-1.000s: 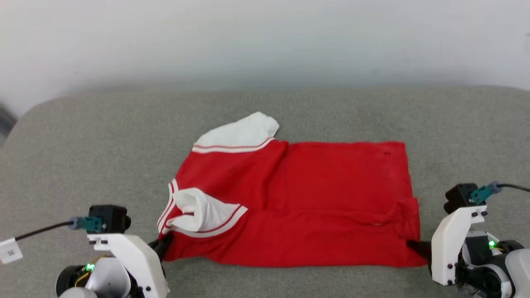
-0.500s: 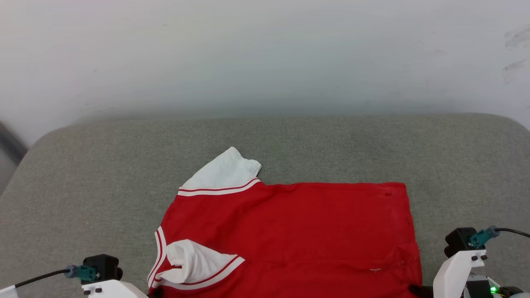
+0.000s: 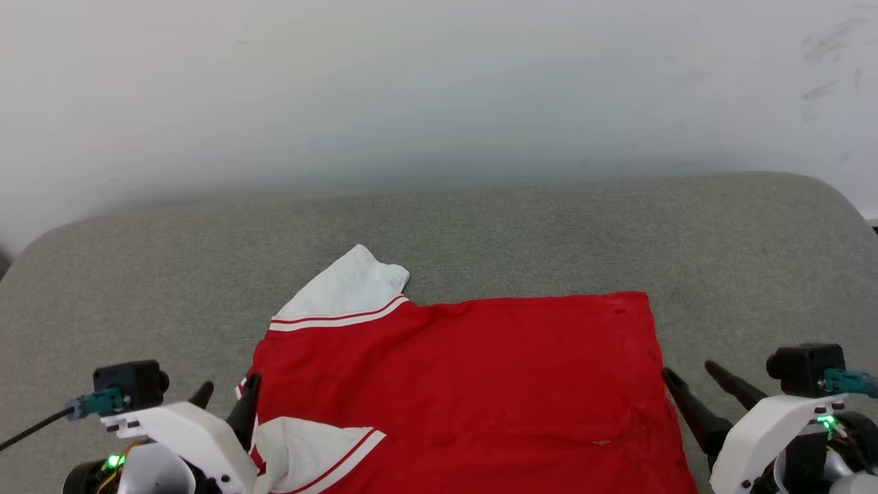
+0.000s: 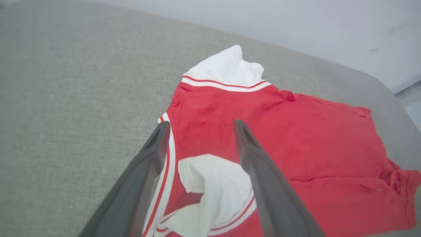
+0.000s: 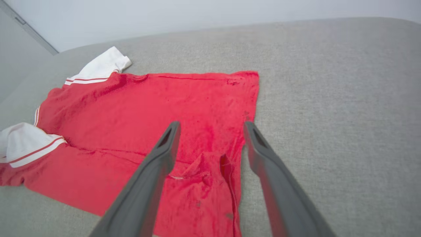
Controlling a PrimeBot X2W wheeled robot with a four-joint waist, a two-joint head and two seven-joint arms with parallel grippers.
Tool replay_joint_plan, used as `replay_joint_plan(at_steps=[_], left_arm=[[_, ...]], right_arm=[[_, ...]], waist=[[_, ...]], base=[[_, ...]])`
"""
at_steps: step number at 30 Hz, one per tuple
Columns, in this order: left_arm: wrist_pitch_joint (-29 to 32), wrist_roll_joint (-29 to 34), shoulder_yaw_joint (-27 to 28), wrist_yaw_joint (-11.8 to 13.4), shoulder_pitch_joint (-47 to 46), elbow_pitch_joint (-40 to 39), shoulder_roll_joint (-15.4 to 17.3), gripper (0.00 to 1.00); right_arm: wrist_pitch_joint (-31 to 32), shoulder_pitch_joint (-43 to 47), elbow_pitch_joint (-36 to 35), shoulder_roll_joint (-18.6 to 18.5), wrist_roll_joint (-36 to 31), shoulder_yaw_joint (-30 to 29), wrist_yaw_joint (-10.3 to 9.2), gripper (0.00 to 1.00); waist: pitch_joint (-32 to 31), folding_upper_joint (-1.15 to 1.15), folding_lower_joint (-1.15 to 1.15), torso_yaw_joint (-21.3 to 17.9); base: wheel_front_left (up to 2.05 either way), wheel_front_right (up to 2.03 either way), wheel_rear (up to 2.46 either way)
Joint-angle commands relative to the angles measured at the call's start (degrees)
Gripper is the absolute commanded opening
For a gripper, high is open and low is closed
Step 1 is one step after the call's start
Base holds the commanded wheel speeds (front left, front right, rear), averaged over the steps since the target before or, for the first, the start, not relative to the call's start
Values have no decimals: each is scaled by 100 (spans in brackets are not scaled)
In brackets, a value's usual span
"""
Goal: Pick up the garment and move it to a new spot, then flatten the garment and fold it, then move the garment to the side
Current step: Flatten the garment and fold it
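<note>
While one garment [image 3: 480, 370] lies spread | left gripper [image 3: 230, 384] agape | right gripper [image 3: 687, 369] agape

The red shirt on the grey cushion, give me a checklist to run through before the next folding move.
1. Left claw open, gripping nothing: ok.
2. Right claw open, gripping nothing: ok.
3. Shirt spread on the cushion: ok.
4. Near sleeve flat: not ok, it lies crumpled on the shirt.
5. Far sleeve tucked in: not ok, it sticks out past the edge.
6. Hem corner by the right claw smooth: not ok, wrinkled.
</note>
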Motion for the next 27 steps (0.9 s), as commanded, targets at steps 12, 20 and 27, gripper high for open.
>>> replay_joint_plan(at_steps=[12,20,27], left_arm=[[-513,638,-82,-120,-1737,183,1,100],[-164,623,-145,-414,-2930,952,136,100],[909,333,-375,-1055,-4101,2012,448,100]], right_arm=[[-1083,-674,-690,361,-888,-330,0,100],[-1431,-1160,-906,504,-1237,-304,0,100],[-1575,-1516,-930,557,-1255,-155,-1,100]], waist=[[967,0,0,-601],[1667,0,0,-885],[2138,0,0,-1177]], base=[[0,0,0],[0,0,0],[0,0,0]])
